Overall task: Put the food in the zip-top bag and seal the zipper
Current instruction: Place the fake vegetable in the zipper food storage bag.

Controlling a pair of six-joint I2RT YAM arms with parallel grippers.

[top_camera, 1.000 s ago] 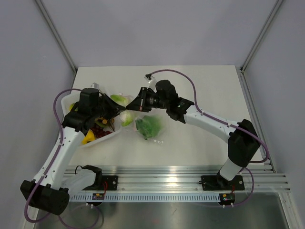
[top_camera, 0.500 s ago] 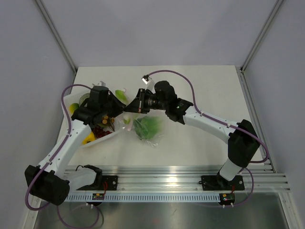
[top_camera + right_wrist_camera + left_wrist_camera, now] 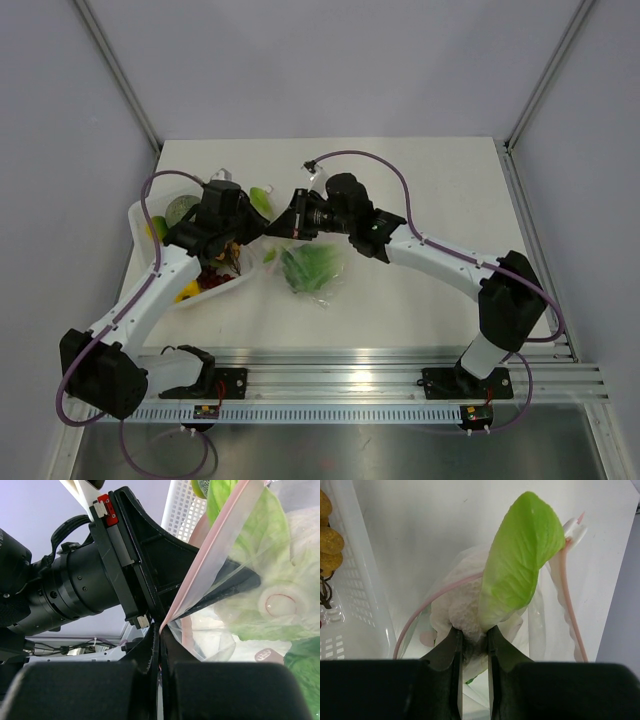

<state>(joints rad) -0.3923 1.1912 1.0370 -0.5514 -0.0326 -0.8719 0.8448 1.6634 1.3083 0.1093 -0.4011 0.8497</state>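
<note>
Top external: zip-top bag [image 3: 324,294] sits left of the table's middle, beside the tray [image 3: 140,215] at the left edge, lettuce [image 3: 308,265] seemingly inside. Left wrist: left gripper [image 3: 475,639] clamps the pale vegetable [image 3: 512,580] over the bag's mouth; it should push deep before letting go. Right wrist: right gripper [image 3: 160,630] pinches the zipper [image 3: 215,560]; it should hold that high.
</note>
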